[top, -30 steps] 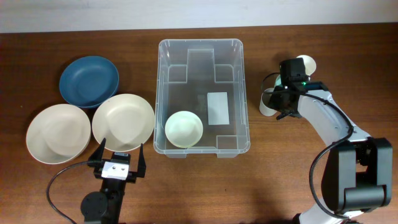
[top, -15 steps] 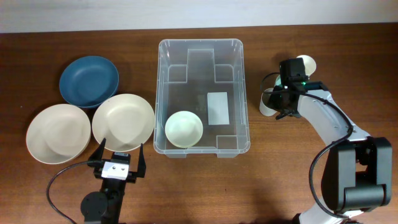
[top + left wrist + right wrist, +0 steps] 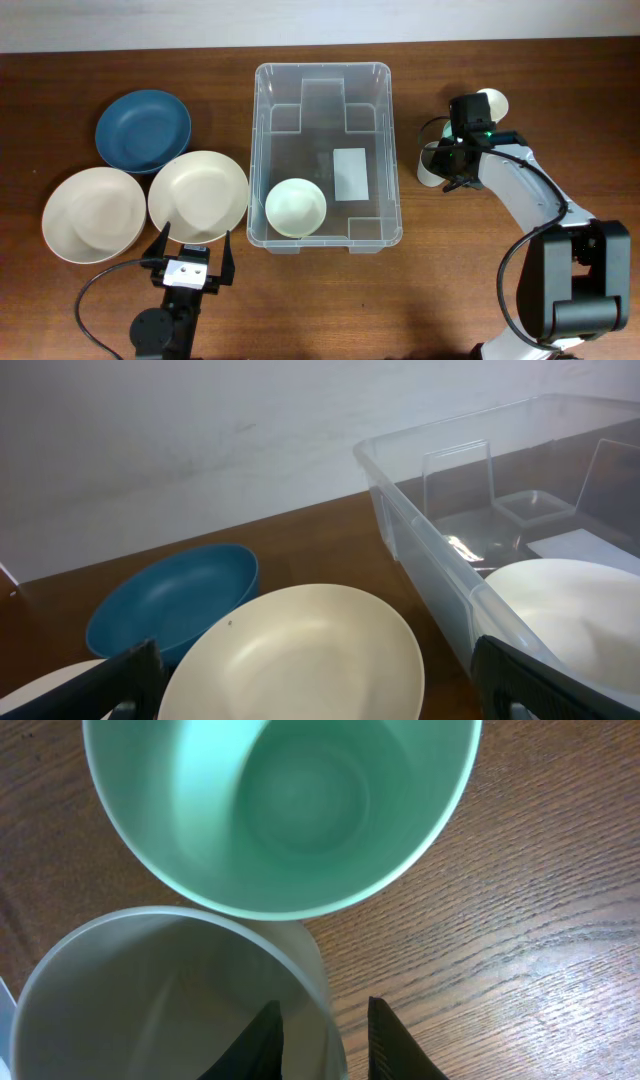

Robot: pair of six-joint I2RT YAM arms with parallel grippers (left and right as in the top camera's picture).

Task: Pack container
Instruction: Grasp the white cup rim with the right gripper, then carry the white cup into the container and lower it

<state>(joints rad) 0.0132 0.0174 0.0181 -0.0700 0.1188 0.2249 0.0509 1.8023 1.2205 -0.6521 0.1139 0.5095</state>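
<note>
The container is a large clear bin in the middle of the table, with a white label on its bottom and a pale green bowl inside near its front left corner. The left wrist view shows its rim and the bowl. My right gripper is right of the bin. In the right wrist view its fingers straddle the wall of a grey-white cup, one finger inside and one outside. A green cup stands right beside it. My left gripper is open and empty at the table's front.
Left of the bin lie a blue plate and two cream plates. My left fingers hover by the nearer cream plate. Another pale cup stands behind the right arm.
</note>
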